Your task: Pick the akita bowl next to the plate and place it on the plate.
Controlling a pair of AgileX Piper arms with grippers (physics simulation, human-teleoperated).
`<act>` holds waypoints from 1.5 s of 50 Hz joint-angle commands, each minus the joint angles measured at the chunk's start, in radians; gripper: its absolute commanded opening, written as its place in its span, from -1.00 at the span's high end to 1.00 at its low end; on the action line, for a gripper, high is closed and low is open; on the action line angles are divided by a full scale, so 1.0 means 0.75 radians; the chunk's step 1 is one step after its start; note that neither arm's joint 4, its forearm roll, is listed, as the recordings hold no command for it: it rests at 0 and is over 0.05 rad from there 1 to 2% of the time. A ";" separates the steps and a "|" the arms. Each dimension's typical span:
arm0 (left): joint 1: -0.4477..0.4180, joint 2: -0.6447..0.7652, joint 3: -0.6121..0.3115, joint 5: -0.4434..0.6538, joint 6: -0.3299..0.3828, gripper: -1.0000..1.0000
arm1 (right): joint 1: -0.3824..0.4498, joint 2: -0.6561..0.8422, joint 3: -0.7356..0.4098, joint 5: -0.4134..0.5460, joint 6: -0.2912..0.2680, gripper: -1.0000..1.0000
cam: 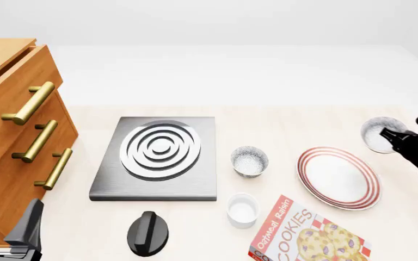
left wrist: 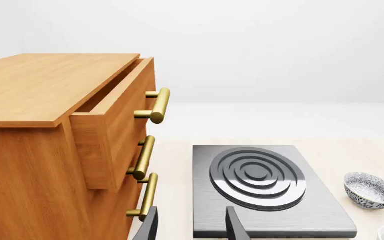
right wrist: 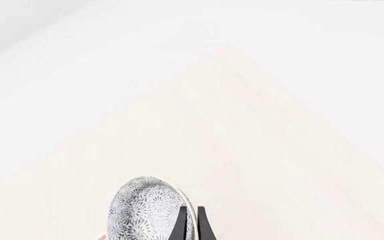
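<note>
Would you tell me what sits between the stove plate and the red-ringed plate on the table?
In the front view, a speckled bowl stands alone between the stove plate and the red-ringed plate, touching neither; bare table lies on either side of it.

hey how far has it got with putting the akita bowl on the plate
Done: the right gripper has reached the akita bowl beyond the plate, and its fingers pinch the bowl's rim. In hand: the bowl appears tipped on edge in the wrist view, so it seems lifted or nearly so. Left: carrying it over and setting it on the plate, which has nothing on it. The left gripper sits idle by the drawers.
</note>
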 commanded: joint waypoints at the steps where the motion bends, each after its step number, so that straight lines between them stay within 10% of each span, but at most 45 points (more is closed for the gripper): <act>1: 0.000 0.000 0.000 0.000 0.000 -1.00 | 0.057 -0.098 0.053 0.016 0.025 1.00; 75: 0.000 0.000 0.000 0.000 0.000 -1.00 | 0.271 -0.139 0.293 -0.103 0.052 1.00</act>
